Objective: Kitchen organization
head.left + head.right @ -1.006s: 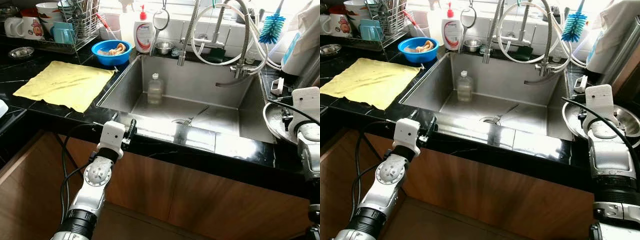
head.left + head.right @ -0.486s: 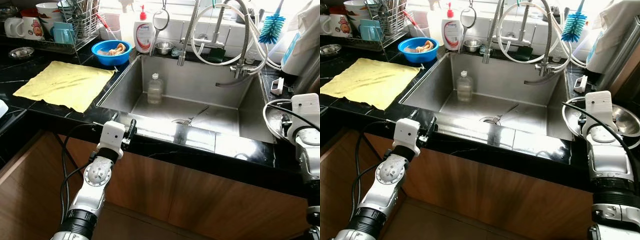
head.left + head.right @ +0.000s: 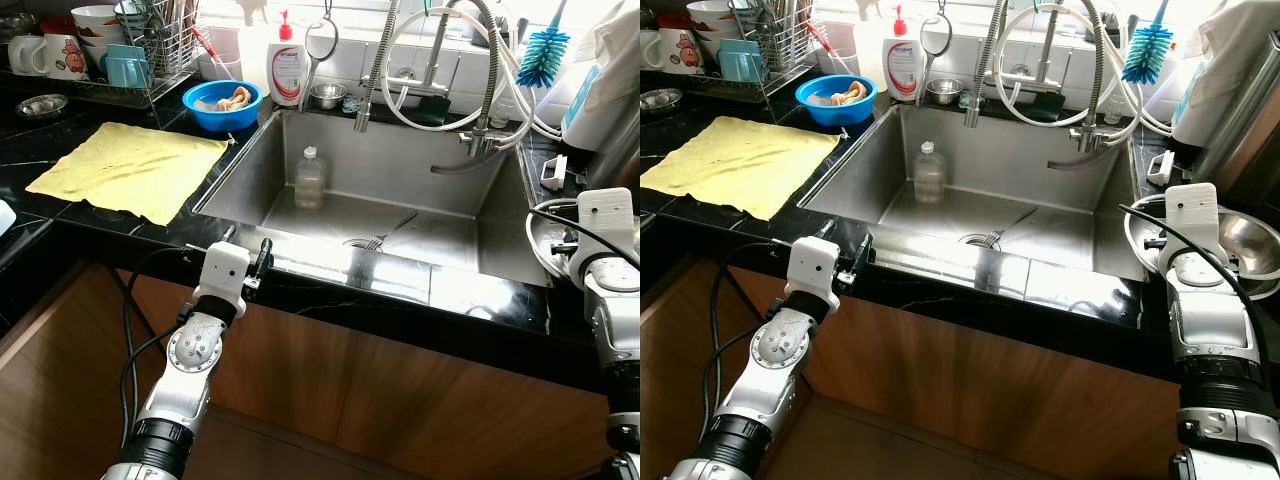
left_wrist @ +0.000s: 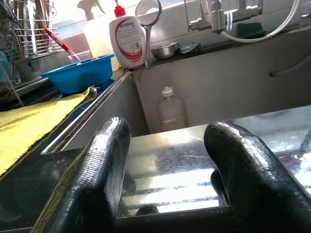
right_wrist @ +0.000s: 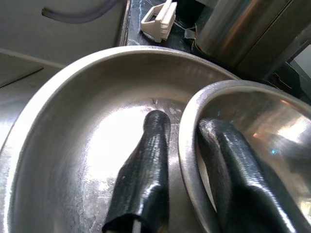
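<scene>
Two steel bowls sit nested on the black counter right of the sink (image 3: 250, 180). The small steel bowl (image 5: 252, 126) rests inside the large steel bowl (image 5: 87, 136). My right gripper (image 5: 182, 124) is open and straddles the small bowl's rim, one finger in each bowl. A thin gap shows between the outer finger (image 5: 150, 141) and the rim. My right wrist (image 3: 605, 215) hides this from the head views. My left gripper (image 4: 165, 141) is open and holds nothing, at the counter's front edge by the sink's near left corner (image 3: 247, 248).
A plastic bottle (image 3: 310, 180) stands in the sink and a utensil (image 3: 385, 232) lies by the drain. A yellow cloth (image 3: 130, 170), blue bowl (image 3: 223, 105), soap bottle (image 3: 288, 70) and dish rack (image 3: 140, 50) are on the left. Faucet hoses (image 3: 440, 70) hang over the back. A tall steel pot (image 5: 243, 34) stands beyond the bowls.
My right wrist has shifted slightly lower over the steel bowls. The left arm has not moved.
</scene>
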You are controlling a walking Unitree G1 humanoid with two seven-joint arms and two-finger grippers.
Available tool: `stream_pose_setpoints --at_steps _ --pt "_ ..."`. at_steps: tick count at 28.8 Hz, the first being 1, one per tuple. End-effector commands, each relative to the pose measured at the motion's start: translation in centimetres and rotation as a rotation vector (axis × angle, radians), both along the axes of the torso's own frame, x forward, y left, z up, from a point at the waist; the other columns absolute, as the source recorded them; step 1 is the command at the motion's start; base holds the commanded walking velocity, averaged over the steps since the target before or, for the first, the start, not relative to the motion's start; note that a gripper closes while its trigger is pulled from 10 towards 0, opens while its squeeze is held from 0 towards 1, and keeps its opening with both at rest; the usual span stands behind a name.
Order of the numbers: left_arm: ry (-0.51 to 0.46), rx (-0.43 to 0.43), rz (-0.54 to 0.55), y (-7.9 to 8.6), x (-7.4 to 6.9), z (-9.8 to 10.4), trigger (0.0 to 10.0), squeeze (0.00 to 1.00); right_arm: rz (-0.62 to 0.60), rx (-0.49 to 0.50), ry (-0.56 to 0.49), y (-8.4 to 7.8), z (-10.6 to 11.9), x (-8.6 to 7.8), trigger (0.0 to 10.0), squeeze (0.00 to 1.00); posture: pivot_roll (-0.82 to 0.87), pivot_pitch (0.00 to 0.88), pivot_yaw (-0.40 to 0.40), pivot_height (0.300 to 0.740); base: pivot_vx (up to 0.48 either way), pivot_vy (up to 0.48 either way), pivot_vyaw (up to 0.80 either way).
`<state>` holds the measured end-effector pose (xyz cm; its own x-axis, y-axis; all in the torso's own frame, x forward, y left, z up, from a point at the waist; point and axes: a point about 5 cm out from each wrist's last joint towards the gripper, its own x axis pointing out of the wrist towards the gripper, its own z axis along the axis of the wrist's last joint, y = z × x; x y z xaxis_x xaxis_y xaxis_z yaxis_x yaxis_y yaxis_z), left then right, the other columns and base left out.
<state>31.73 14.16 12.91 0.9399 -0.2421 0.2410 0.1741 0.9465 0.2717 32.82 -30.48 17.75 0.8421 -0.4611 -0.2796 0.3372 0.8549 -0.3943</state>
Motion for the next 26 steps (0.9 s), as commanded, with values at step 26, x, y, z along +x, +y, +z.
stream_pose_setpoints --at_steps 26 --pt "0.081 0.017 0.02 0.4 0.0 -1.5 10.0 0.0 0.026 -0.125 -0.267 1.9 6.1 1.4 0.0 0.0 0.0 0.0 -0.026 0.74 0.0 0.0 0.0"
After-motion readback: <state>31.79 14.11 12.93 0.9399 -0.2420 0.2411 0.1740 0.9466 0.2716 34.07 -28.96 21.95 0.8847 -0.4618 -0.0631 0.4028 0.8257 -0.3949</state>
